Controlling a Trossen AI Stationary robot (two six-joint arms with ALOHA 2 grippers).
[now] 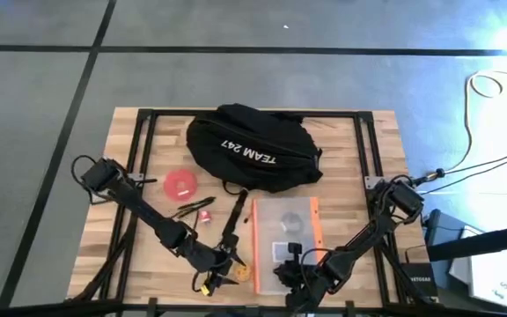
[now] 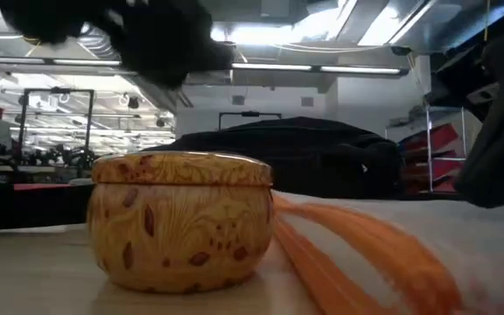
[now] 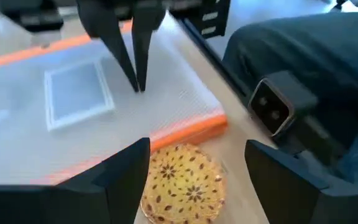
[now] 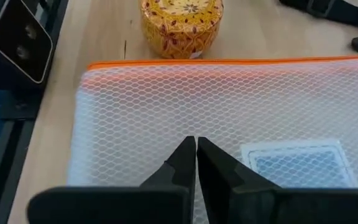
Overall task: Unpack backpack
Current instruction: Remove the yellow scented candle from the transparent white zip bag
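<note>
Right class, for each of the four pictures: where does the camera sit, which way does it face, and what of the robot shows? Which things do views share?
High: overhead, facing down on the backpack and both arms.
Low: at tabletop height, facing across the round tin; blurred arm parts above.
Left wrist: past the open left gripper onto the tin and mesh pouch, the right gripper beyond.
Right wrist: past the shut right gripper over the pouch.
Shared: tin and pouch appear in all four.

Workshop hall, strip lights, metal racks
</note>
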